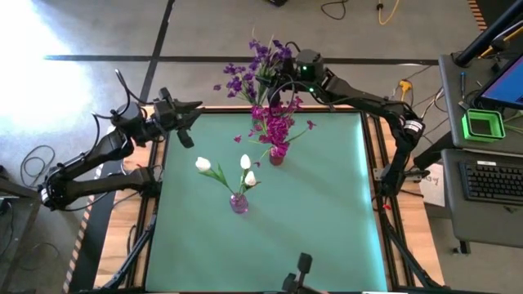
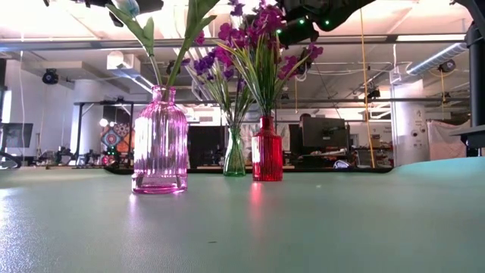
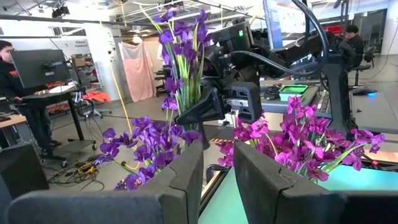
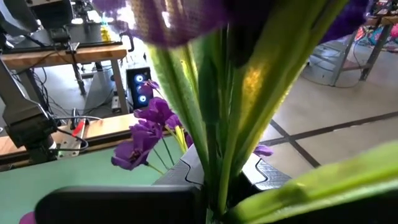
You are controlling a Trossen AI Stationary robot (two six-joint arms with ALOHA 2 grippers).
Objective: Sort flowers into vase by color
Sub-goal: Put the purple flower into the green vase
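Three vases stand on the green table. A pink glass vase [image 2: 159,144] holds white tulip buds [image 1: 225,170]. A red vase [image 2: 267,152] holds magenta flowers [image 1: 276,126]. A green vase [image 2: 233,155] at the far edge holds violet flowers [image 1: 237,77]. My right gripper [image 1: 276,82] hovers over the far edge, level, shut on a violet flower stalk [image 3: 185,56]. My left gripper [image 1: 193,122] waits at the far left corner, open, with nothing between its fingers [image 3: 186,180]. My right gripper pinches the violet flower's green stem [image 4: 214,155] between its two fingers, below the blossoms. The fingers [image 3: 208,109] come level from the table's right side and lie across the stem. The stalk stands upright, blossoms above the fingers; its lower end is hidden behind other flowers.
Free green mat lies at the near half and along the left and right sides [image 1: 327,220]. A camera mount [image 1: 302,265] sits at the near edge. Beyond the table are desks, a monitor and a person [image 3: 9,68] at a workstation.
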